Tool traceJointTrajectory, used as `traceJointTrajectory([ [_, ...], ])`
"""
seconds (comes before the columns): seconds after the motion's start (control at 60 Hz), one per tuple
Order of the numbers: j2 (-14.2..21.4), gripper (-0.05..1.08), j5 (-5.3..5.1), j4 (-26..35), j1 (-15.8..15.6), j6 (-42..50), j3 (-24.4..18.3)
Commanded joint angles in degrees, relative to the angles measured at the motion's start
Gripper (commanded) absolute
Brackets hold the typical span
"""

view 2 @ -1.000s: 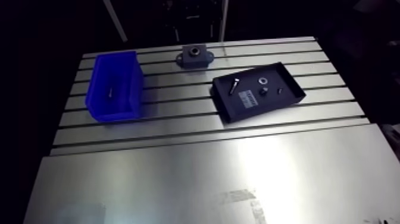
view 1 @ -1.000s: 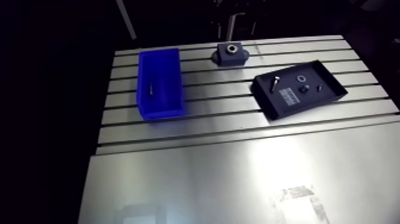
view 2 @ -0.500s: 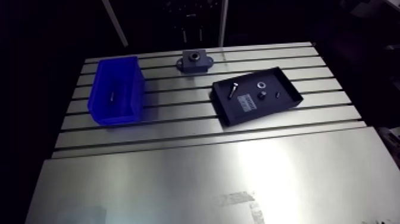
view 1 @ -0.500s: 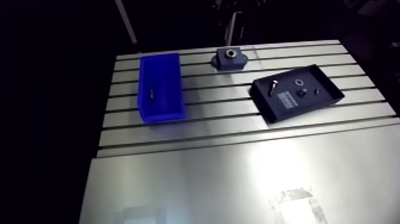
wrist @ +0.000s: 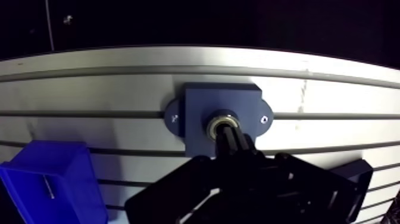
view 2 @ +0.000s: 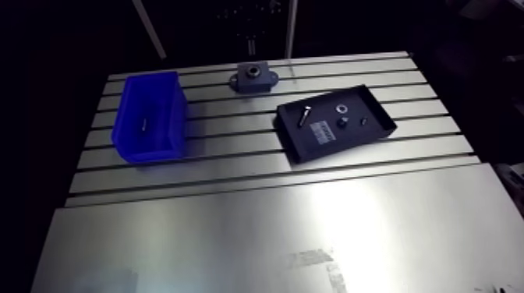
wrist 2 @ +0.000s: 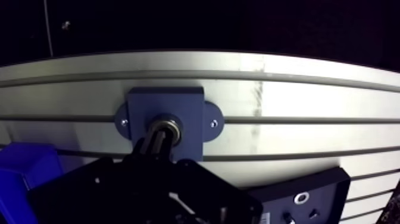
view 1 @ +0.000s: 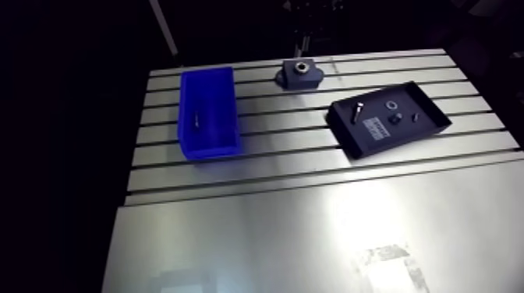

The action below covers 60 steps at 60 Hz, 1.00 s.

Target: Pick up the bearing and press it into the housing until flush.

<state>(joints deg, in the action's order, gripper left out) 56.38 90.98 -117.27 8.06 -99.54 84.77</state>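
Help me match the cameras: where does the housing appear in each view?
Arm view: the housing sits near the table's far edge, beyond the gap between blue bin and black tray.
Wrist view: the housing fills the middle, just ahead of the gripper.
Shared landmark: the blue bin.

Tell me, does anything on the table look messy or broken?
Nothing stands out. The blue bin, black tray and housing sit flat on the table, and the small parts lie inside the tray, none spilled.

On table (view 1: pixel 312 226): bin (view 1: pixel 209 113) L, housing (view 1: pixel 301 74) far centre w/ bearing (wrist: pixel 223 124) in it, tray (view 1: pixel 421 105) R holding bolt (view 1: pixel 357 112).
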Motion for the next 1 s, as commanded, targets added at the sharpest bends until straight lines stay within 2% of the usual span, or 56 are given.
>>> traceJointTrajectory([
  [0.017, -0.6, 1.08, -0.04, 0.1, 0.0, 0.0, 0.2],
  [0.317, -1.8, 1.08, 0.03, 0.0, 0.1, 0.1, 0.5],
  [1.0, -2.3, 1.07, -0.05, 0.0, 0.1, 0.0, 0.7],
])
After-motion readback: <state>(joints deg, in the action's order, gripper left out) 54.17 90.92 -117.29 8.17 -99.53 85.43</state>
